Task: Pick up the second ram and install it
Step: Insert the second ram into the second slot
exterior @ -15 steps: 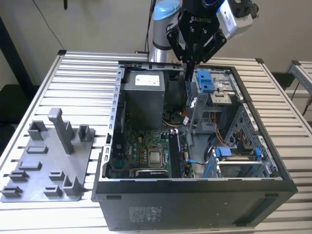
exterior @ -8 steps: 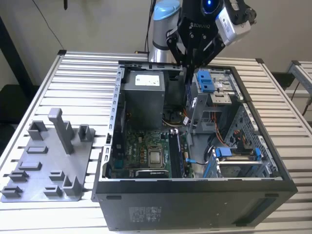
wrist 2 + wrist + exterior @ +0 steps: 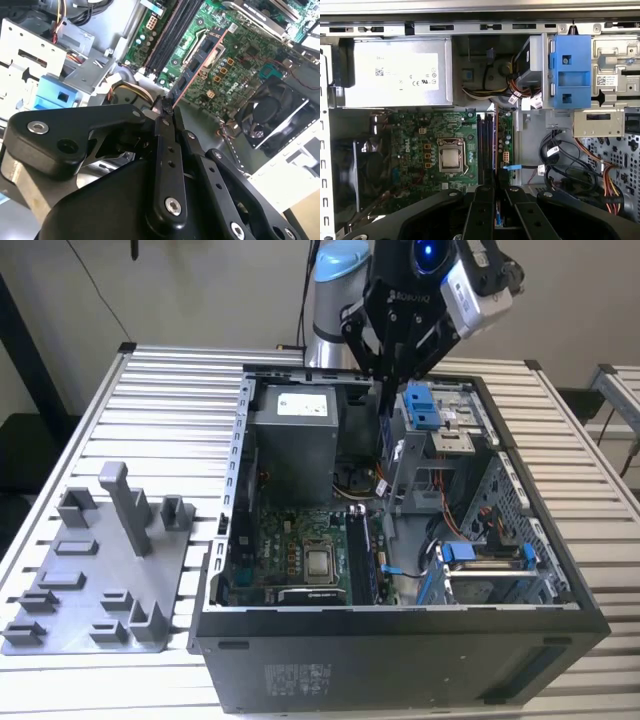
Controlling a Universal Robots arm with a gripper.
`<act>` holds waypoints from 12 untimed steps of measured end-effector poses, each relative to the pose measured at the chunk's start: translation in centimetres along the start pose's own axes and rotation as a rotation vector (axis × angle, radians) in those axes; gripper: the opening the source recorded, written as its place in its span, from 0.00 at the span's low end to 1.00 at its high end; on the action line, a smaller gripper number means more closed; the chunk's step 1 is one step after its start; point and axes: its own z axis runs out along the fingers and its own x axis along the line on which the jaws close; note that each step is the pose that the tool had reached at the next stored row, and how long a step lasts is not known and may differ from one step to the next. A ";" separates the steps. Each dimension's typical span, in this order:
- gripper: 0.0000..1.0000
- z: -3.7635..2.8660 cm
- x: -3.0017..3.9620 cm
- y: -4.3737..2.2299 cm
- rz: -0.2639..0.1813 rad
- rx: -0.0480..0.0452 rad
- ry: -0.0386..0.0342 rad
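One slim dark board, the second ram [image 3: 201,64], is pinched in your gripper [image 3: 165,114], whose jaws stand narrow, clamped on the board's near end. In the second wrist view the stick juts out from the grip with its chips and a reddish edge showing, and it hangs above the green motherboard [image 3: 240,55], apart from it. In the first wrist view you see it edge-on as a thin line just beside the black memory slots [image 3: 485,145], with the processor socket [image 3: 451,159] on the far side of those slots. In the exterior view your gripper [image 3: 385,390] hangs over the open computer case [image 3: 400,660], near the grey power supply [image 3: 295,430] and the blue drive clip [image 3: 422,405]. A grey fixture plate [image 3: 100,580] lies on the slatted table [image 3: 170,390] at the exterior view's left, near the case and well apart from your gripper.
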 end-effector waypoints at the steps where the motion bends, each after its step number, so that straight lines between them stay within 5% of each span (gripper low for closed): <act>1: 0.14 0.09 0.00 -0.04 0.000 0.0001 0.0001; 12: 0.14 1.44 -0.01 -0.47 0.000 0.0003 0.0001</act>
